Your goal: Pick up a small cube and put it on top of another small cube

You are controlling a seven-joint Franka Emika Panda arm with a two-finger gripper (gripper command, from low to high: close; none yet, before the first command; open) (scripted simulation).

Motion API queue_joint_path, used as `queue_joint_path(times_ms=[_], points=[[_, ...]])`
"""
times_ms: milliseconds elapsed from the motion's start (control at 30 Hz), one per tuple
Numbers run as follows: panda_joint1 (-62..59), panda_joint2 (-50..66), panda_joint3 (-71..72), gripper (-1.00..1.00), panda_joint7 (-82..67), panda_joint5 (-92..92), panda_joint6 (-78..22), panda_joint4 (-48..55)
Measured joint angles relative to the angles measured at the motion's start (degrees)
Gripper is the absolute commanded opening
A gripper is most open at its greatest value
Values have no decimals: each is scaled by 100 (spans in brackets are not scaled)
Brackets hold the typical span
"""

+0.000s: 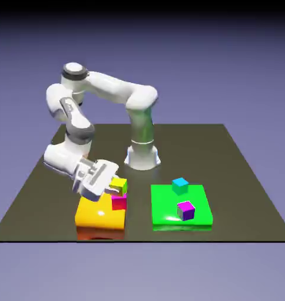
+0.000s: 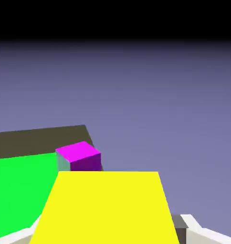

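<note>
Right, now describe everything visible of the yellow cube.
The yellow cube is small, plain and smooth, with a bright top and darker, olive-shaded side. It sits level, apparently resting on the magenta-red cube. The open gripper has a finger on either side; whether either touches it, I can't tell.

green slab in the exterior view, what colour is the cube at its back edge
Cyan, best seen in the exterior view.

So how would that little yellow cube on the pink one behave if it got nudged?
The yellow cube looks rigid, with flat faces and crisp edges, so it would probably slide rather than roll. It sits on the equally small magenta cube, so a firm sideways push could well topple it off.
</note>
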Motion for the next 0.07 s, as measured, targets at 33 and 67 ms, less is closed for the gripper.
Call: queue_joint_path(times_ms=[33, 67], points=[[-157, 52, 123, 100, 32, 45, -249, 89], [-314, 105, 246, 100, 65, 90, -498, 177]])
